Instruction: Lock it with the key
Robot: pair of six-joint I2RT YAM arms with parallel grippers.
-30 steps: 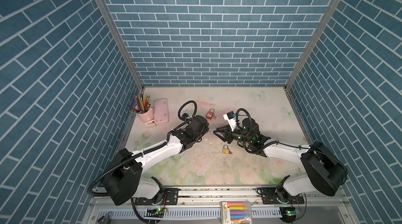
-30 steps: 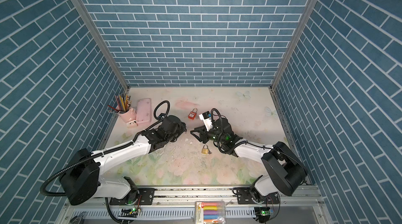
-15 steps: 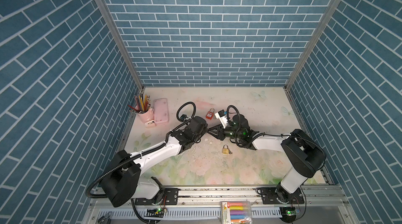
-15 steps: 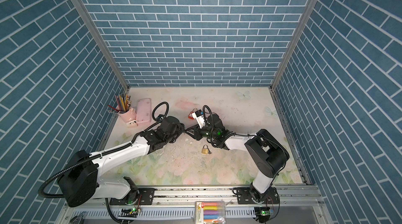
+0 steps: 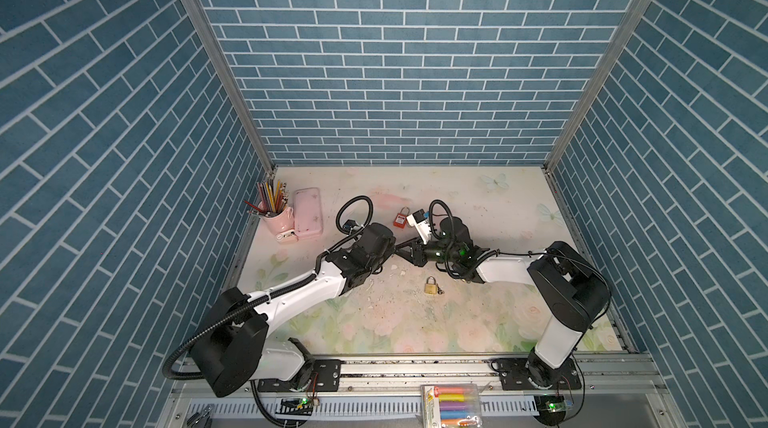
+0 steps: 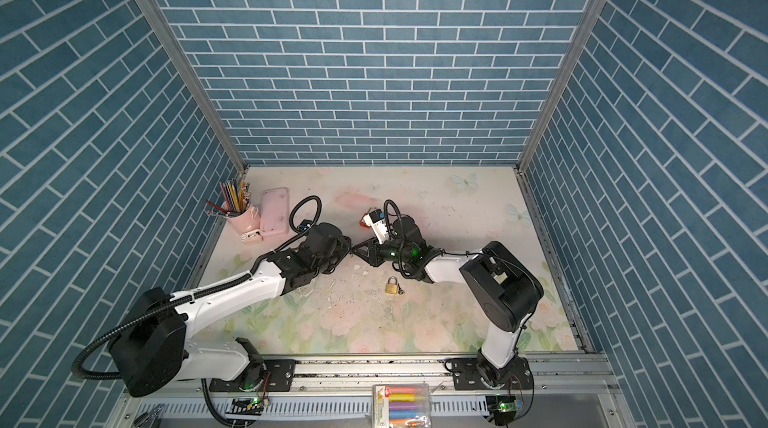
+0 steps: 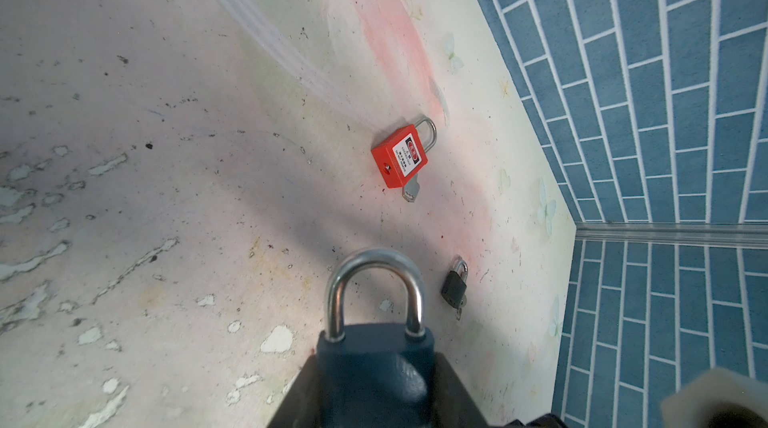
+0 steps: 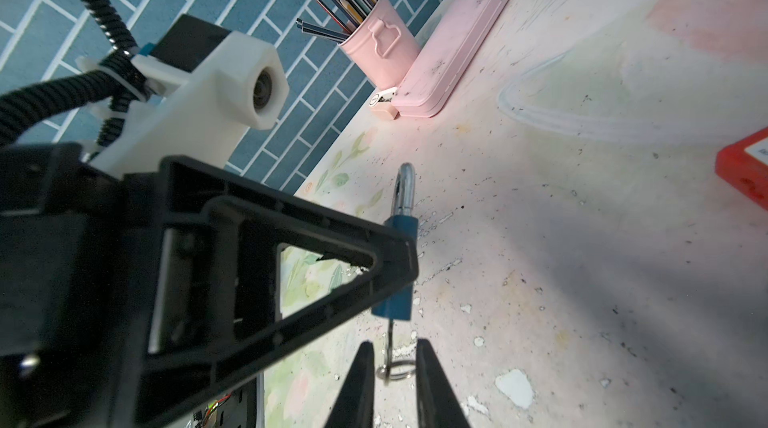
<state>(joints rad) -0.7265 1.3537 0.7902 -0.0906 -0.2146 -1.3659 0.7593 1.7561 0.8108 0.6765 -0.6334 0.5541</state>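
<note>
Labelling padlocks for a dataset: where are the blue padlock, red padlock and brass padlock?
blue padlock [image 7: 374, 367]: left wrist view, body.
red padlock [image 7: 409, 152]: left wrist view, white label.
brass padlock [image 5: 430, 288]: in a top view, body.

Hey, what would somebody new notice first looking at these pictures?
Mid-table, the left claw grips a blue padlock by its body, and the right claw straddles the key in its base. A red padlock lies behind them, a brass padlock in front, and a pink cup of pencils stands at the back left corner.
</note>
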